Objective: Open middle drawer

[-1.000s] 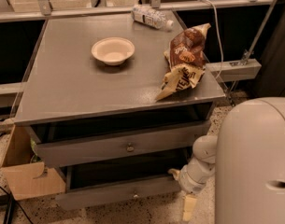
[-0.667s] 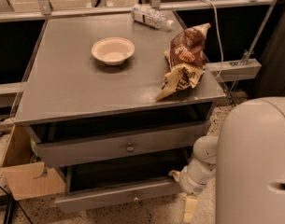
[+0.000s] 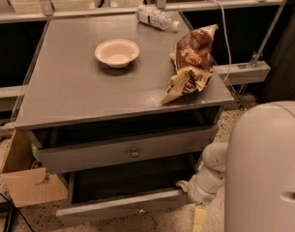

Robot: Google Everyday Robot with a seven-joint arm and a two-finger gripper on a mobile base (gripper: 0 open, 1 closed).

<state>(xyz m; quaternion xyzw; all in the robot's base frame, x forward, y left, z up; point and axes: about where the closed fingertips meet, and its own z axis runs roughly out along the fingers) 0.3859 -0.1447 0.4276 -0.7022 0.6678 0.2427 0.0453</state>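
The top drawer [image 3: 103, 153] is a wide grey front with a small round knob [image 3: 134, 152] under the tabletop, standing slightly out from the cabinet frame. Below it the middle drawer [image 3: 118, 206] is pulled out, its dark inside showing. My white arm [image 3: 211, 170] reaches down at the cabinet's right front corner. My gripper [image 3: 184, 185] is at the right end of the middle drawer's front, below and right of the top drawer's knob. It is mostly hidden behind the wrist.
On the grey tabletop [image 3: 74, 91] sit a white bowl [image 3: 117, 52], a brown snack bag [image 3: 190, 64] at the right edge and a plastic bottle [image 3: 156, 17] at the back. A cardboard box [image 3: 26, 178] stands on the floor at the left. My white body [image 3: 265, 173] fills the lower right.
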